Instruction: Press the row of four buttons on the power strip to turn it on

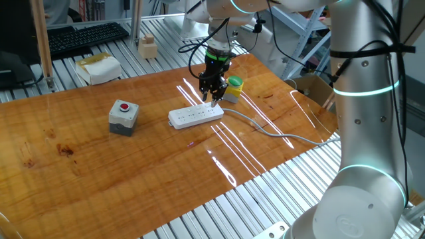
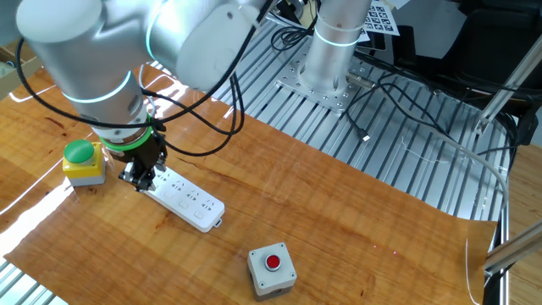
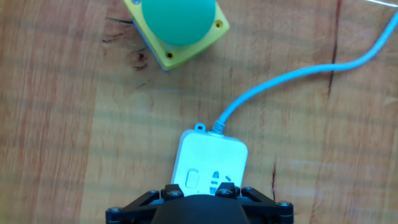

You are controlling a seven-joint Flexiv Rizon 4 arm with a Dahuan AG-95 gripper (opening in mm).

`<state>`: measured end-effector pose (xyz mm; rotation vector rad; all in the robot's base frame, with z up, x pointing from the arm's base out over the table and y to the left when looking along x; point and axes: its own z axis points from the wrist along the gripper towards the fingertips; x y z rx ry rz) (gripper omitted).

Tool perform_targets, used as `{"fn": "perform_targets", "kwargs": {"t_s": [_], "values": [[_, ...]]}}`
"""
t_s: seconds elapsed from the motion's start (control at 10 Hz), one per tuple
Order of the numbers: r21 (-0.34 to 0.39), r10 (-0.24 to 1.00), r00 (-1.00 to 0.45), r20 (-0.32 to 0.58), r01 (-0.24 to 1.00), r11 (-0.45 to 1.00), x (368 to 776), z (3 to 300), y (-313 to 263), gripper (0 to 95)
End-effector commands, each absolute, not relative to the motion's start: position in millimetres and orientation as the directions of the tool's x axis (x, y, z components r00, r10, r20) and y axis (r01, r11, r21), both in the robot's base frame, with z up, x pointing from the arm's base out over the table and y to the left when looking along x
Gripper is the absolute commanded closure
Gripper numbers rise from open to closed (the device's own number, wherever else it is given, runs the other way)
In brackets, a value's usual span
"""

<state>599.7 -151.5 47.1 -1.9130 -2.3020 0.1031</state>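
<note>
The white power strip (image 1: 195, 117) lies flat on the wooden table, its cable (image 1: 265, 128) trailing off to the right. The row of buttons (image 2: 188, 197) shows as small marks along its top face. My gripper (image 1: 212, 100) points straight down over the strip's cable end, also seen in the other fixed view (image 2: 140, 177). Contact with the strip cannot be made out. In the hand view the strip's end (image 3: 214, 158) and one switch (image 3: 193, 178) sit just ahead of the gripper (image 3: 199, 194). Its black body hides the fingertips.
A yellow box with a green button (image 1: 233, 87) stands close behind the strip's cable end. A grey box with a red button (image 1: 123, 116) sits to the strip's left. A keyboard (image 1: 86, 36) and small boxes (image 1: 99, 68) lie beyond the table's far edge.
</note>
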Motion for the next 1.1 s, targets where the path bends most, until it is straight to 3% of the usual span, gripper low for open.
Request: {"fn": "perform_targets", "kwargs": {"t_s": [0.1, 1.0, 1.1], "values": [[-0.145, 0.981, -0.182, 0.065, 0.971, 0.19, 600.8, 45.7, -151.3, 57.0], [-0.132, 0.973, -0.223, 0.065, 0.964, 0.23, 600.7, 45.3, -151.1, 57.0], [-0.127, 0.973, -0.218, 0.083, 0.966, 0.227, 600.7, 45.3, -151.1, 76.0]]}}
